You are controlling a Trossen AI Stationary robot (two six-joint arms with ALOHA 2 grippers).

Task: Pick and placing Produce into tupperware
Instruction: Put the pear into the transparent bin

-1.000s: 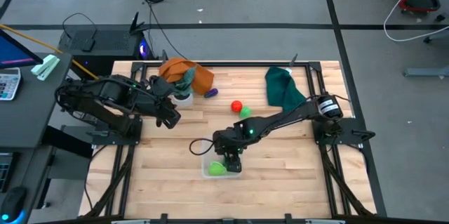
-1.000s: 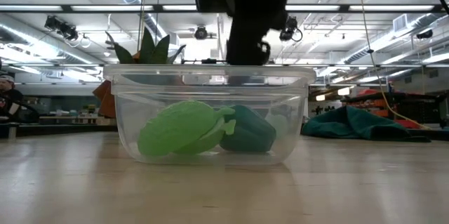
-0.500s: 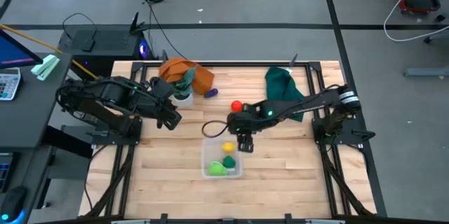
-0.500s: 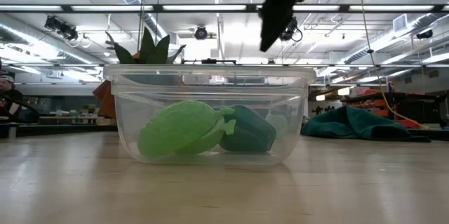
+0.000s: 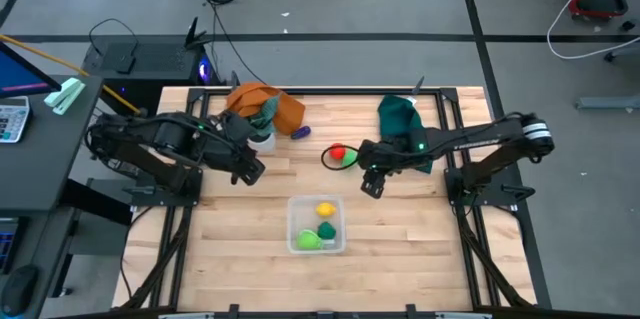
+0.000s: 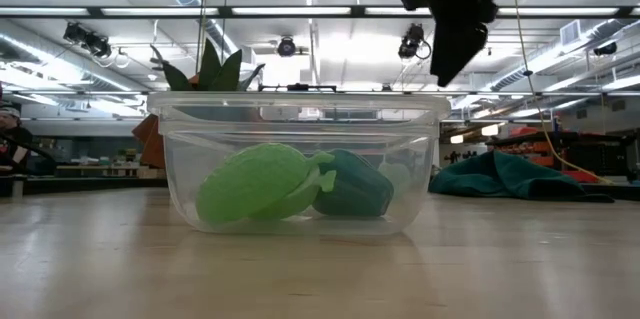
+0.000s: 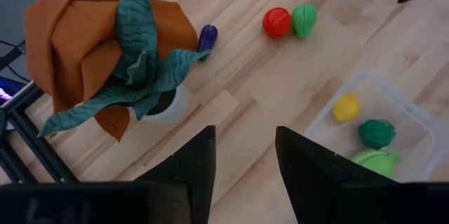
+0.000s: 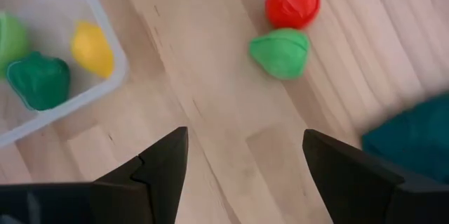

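The right pincer [image 5: 371, 185] hangs above bare table with its fingers spread wide and nothing between them, the clear tub [image 5: 296, 241] sitting off to one side of it with a yellow piece [image 8: 92, 48], a dark green piece [image 8: 38, 78] and a pale green piece [image 5: 307, 241] inside. Just ahead lie a green piece [image 8: 280, 52] and a red ball [image 8: 292, 1], touching, likely next up. Farther off, past those two, the left pincer [image 5: 250, 171] waits half open and empty by the potted plant [image 7: 144, 62], a purple piece [image 7: 207, 37] beside the orange cloth [image 7: 77, 24].
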